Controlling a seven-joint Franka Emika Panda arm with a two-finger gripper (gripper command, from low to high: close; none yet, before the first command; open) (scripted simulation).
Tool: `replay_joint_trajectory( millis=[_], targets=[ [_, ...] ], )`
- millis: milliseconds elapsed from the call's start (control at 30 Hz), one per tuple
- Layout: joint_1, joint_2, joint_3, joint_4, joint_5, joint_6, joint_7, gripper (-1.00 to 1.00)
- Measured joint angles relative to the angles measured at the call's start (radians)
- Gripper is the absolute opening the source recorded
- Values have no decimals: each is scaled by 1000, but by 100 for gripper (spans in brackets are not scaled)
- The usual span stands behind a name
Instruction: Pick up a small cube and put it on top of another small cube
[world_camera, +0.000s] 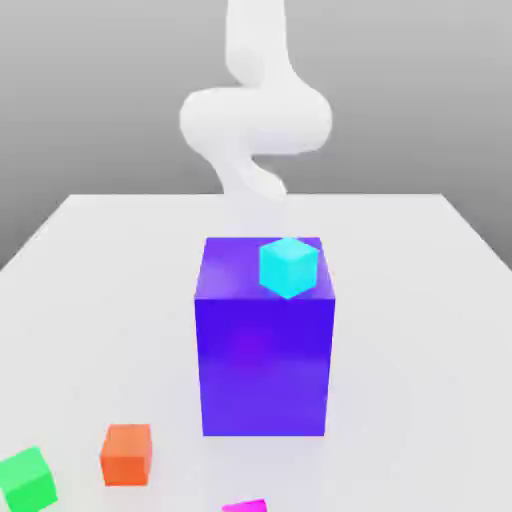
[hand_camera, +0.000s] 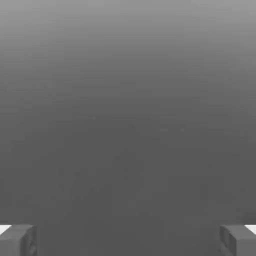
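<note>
A small cyan cube (world_camera: 288, 266) rests on top of a tall purple block (world_camera: 265, 340) in the middle of the white table (world_camera: 420, 300). On the table's near side lie a small orange cube (world_camera: 127, 454), a small green cube (world_camera: 27, 480) and the top edge of a magenta cube (world_camera: 246, 506). The white arm (world_camera: 255, 110) rises behind the purple block, far from every cube. In the hand view my gripper (hand_camera: 128, 240) is open, its two grey fingertips (hand_camera: 18, 240) wide apart with nothing between them, facing a plain grey background.
The purple block is the one tall obstacle, standing between the arm and the loose cubes at the front. Bare table spreads to the exterior view's left and right of it.
</note>
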Motion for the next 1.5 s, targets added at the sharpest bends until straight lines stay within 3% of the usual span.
replay_joint_trajectory(
  millis=[967,1100,1133,1367,1500],
  targets=[
    [39,1056,-51,33,47,306,-243,0],
    [29,1200,-40,59,54,403,-256,0],
    [27,1231,-36,66,57,426,-258,-100],
    [26,1236,-36,67,57,430,-257,-100],
    [33,1115,-47,40,45,336,-248,-100]
  ],
)
